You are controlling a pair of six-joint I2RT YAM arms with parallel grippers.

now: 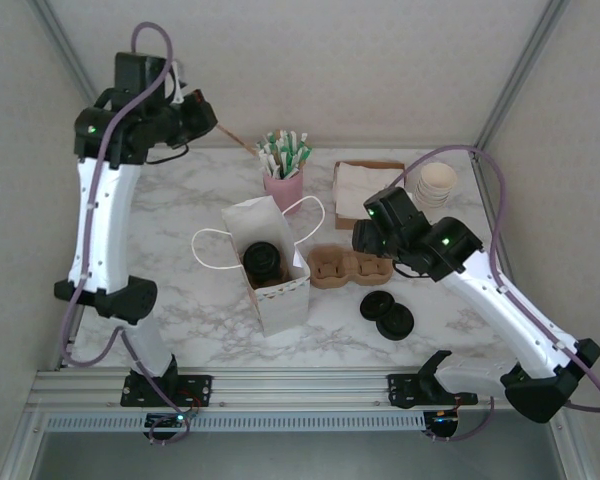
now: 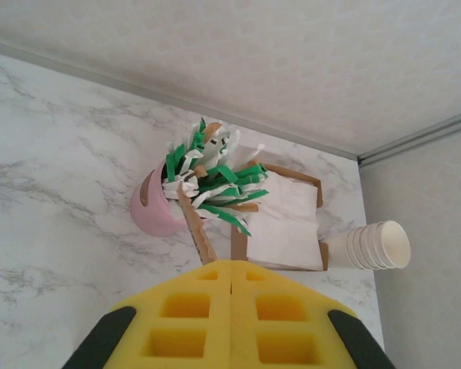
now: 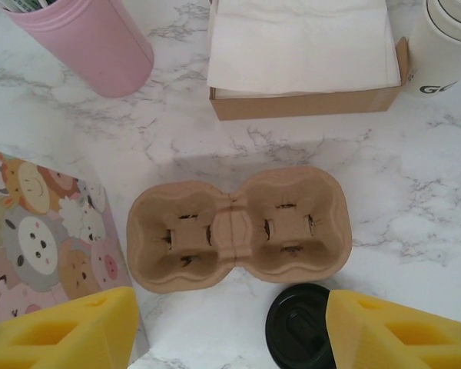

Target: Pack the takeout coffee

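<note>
Gripping a wooden stirrer (image 2: 203,240) in the clenched left hand (image 2: 230,278), raised near the pink cup (image 2: 152,207) of wrapped straws. Hovering with the released right hand (image 3: 232,329), fingers spread, over the pulp cup carrier (image 3: 238,231) on the marble bench (image 1: 180,200). Just left of the carrier: upright paper bag (image 1: 280,305), black-lidded coffee cup (image 1: 263,262) inside. Two black lids (image 1: 395,322) nearby.

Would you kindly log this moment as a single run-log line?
left gripper: shut on wooden stirrer | right gripper: open above cup carrier | paper bag: lidded cup inside
</note>
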